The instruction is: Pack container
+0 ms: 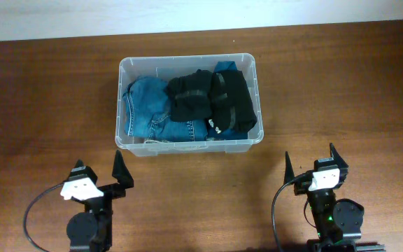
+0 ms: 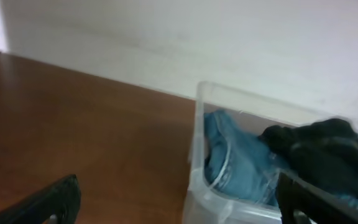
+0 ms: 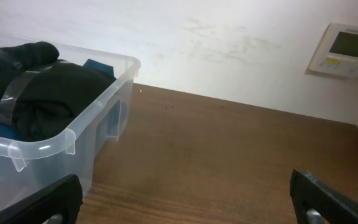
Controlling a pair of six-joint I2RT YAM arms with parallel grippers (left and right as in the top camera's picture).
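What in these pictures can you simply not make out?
1. Overhead: the floor of the container is hidden under blue jeans and black clothing.
2. Left wrist: the picture is blurred, and the container's right end is cut off by the frame edge.
3. Right wrist: the wall panel has a display too small to read.

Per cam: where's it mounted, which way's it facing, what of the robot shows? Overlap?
Overhead: fixed above the table, looking straight down at the container; left tool and right tool, both open, show at the bottom.
Left wrist: on the left arm, facing the container's left end and jeans; own fingers in bottom corners.
Right wrist: on the right arm, facing the container's right end and a wall panel; own fingers likewise.
Shared: all three see the container and black clothing.
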